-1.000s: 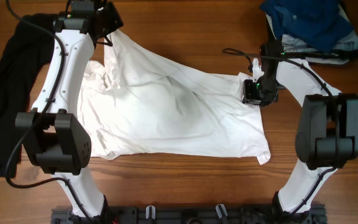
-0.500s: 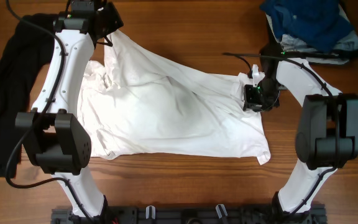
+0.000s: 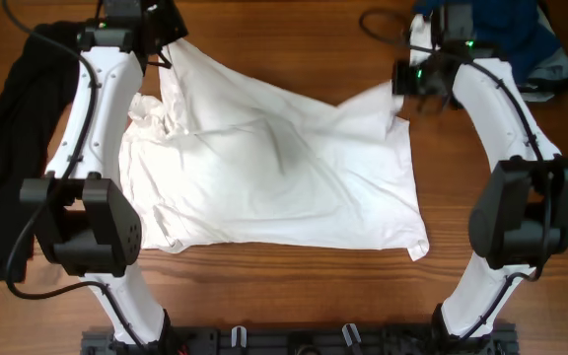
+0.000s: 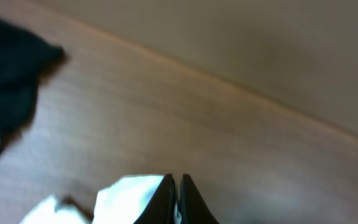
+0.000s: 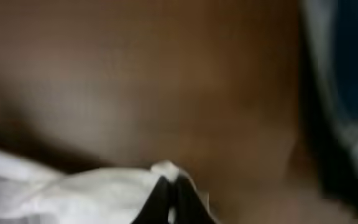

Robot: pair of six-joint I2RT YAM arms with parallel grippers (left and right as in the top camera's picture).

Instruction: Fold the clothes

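A large white T-shirt (image 3: 284, 173) lies spread across the table's middle, its far edge lifted at both top corners. My left gripper (image 3: 171, 44) is shut on the shirt's top left corner; in the left wrist view the closed fingers (image 4: 178, 183) pinch white cloth (image 4: 129, 196). My right gripper (image 3: 402, 84) is shut on the shirt's top right corner and holds it raised toward the back; in the right wrist view the fingers (image 5: 173, 186) pinch white fabric (image 5: 92, 193). The views are blurred.
A black garment (image 3: 13, 148) lies along the table's left side, also seen in the left wrist view (image 4: 5, 93). A blue garment pile (image 3: 501, 39) sits at the back right, behind the right arm.
My right gripper has lifted the shirt's right corner and carried it toward the back of the table. The left gripper has hardly moved.
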